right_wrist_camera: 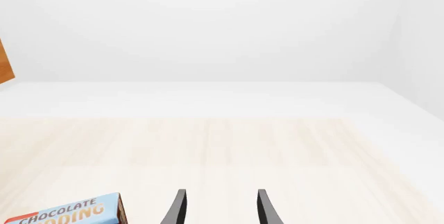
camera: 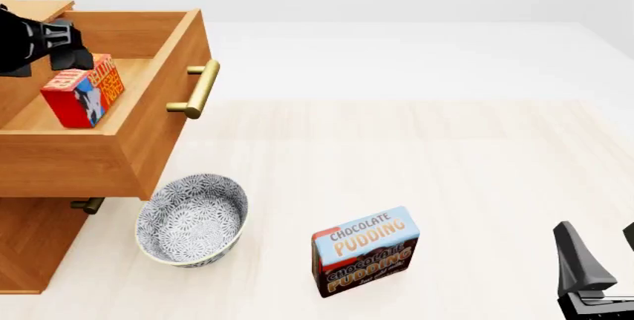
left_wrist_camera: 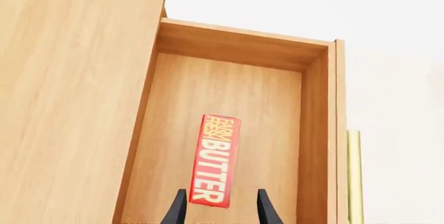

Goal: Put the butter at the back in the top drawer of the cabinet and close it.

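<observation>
One step remains: butter (left_wrist_camera: 214,160) lies in the open top drawer (camera: 148,123); my left jaws (left_wrist_camera: 219,206) gape, right jaws (right_wrist_camera: 219,206) too. Next, push its front shut.

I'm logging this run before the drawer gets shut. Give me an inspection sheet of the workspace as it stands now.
Surface: pale wood-grain table, white beyond it.
Job's things: small red butter box stands inside the pulled-out top drawer of the light-brown wooden cabinet; drawer open, brass bar handle free.
Clutter: patterned grey-white bowl by the cabinet; blue-and-brown chocolate pudding box upright on the table.
Grippers: left gripper open above the butter, fingers not touching it; right gripper open, holding nothing, away from the drawer.
Cables: nothing seen.
Surroundings: plain white backdrop.
</observation>
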Tool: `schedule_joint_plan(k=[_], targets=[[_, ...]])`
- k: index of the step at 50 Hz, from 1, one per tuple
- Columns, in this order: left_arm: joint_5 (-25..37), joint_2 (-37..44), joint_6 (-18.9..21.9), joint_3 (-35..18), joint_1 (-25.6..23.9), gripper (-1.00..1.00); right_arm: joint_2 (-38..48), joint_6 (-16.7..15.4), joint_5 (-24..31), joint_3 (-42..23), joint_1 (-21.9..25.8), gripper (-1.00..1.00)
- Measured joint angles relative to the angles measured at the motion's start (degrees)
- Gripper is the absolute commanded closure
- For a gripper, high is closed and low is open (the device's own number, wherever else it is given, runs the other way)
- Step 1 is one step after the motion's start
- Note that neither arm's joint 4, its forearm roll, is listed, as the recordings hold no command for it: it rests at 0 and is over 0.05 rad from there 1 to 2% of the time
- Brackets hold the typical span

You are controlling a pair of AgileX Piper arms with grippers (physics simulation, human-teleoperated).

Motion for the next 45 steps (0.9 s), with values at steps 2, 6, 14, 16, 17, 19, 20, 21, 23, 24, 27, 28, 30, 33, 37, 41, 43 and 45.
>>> schedule_joint_plan(k=[2,6,14,16,17,19,20,21,23,24,27,28,30,33,37,41,43,45], targets=[[0.32,-0.33,0.15,-0.66,-0.35,-1.00,0.00,0.00,0.00,0.00,0.00,-1.00],[0.83,-1.19,0.27,-2.23,-1.53,-1.00,0.00,0.00,0.00,0.00,0.00,-1.00],[1.59,-3.23,0.03,-5.50,-4.95,-1.00,0.00,0.00,0.00,0.00,0.00,-1.00],[1.68,-3.64,-0.03,-6.06,-5.75,-1.00,0.00,0.00,0.00,0.00,0.00,-1.00],[1.72,-3.81,-0.07,-6.31,-6.16,-1.00,0.00,0.00,0.00,0.00,0.00,-1.00],[1.78,-4.12,-0.01,-6.76,-6.88,-1.00,0.00,0.00,0.00,0.00,0.00,-1.00],[1.80,-4.24,0.00,-6.92,-7.23,-1.00,0.00,0.00,0.00,0.00,0.00,-1.00],[1.79,-4.35,0.04,-7.07,-7.57,-1.00,0.00,0.00,0.00,0.00,0.00,-1.00],[1.78,-4.54,0.08,-7.31,-8.19,-1.00,0.00,0.00,0.00,0.00,0.00,-1.00],[1.76,-4.63,0.10,-7.41,-8.50,-1.00,0.00,0.00,0.00,0.00,0.00,-1.00],[1.65,-4.92,0.14,-7.70,-9.63,-1.00,0.00,0.00,0.00,0.00,0.00,-1.00],[1.56,-5.04,0.17,-7.78,-10.03,-1.00,0.00,0.00,0.00,0.00,0.00,-1.00],[1.36,-5.25,0.15,-7.89,-10.89,-1.00,0.00,0.00,0.00,0.00,0.00,-1.00],[1.01,-5.54,0.28,-7.98,-12.14,-1.00,0.00,0.00,0.00,0.00,0.00,-1.00],[0.52,-5.88,0.45,-8.11,-13.93,-1.00,0.00,0.00,0.00,0.00,0.00,-1.00],[-0.09,-6.21,0.63,-8.07,-15.83,-1.00,0.00,0.00,0.00,0.00,0.00,-1.00],[-0.39,-6.33,0.63,-8.19,-16.82,-1.00,0.00,0.00,0.00,0.00,0.00,-1.00],[-0.66,-6.39,0.62,-8.30,-17.78,-1.00,0.00,0.00,0.00,0.00,0.00,-1.00]])
